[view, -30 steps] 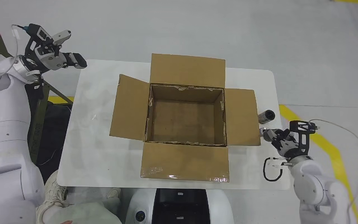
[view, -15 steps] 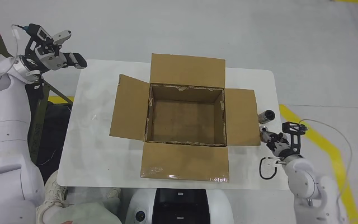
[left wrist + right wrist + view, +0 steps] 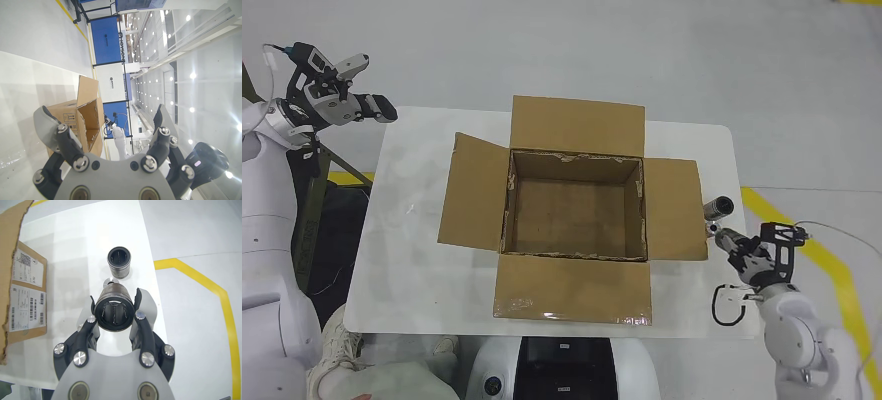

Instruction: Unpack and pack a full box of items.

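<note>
An open cardboard box (image 3: 577, 215) stands mid-table with all flaps spread and a bare bottom. My right gripper (image 3: 115, 298) is shut on a dark metal cylindrical bearing (image 3: 114, 308), gripped across its sides, at the table's right edge (image 3: 729, 240). A second, similar bearing (image 3: 119, 264) lies on the table just beyond it (image 3: 718, 207). My left gripper (image 3: 102, 113) hangs open and empty off the table's far left corner (image 3: 377, 105), well away from the box (image 3: 88, 117).
The white table (image 3: 407, 250) has bare strips left and right of the box flaps. A small silver round piece (image 3: 110, 281) sits between the two bearings. Yellow floor tape (image 3: 208, 281) runs past the table's right edge.
My right gripper with the bearing shifted slightly toward the box flap, then back a little. The left arm has not moved.
</note>
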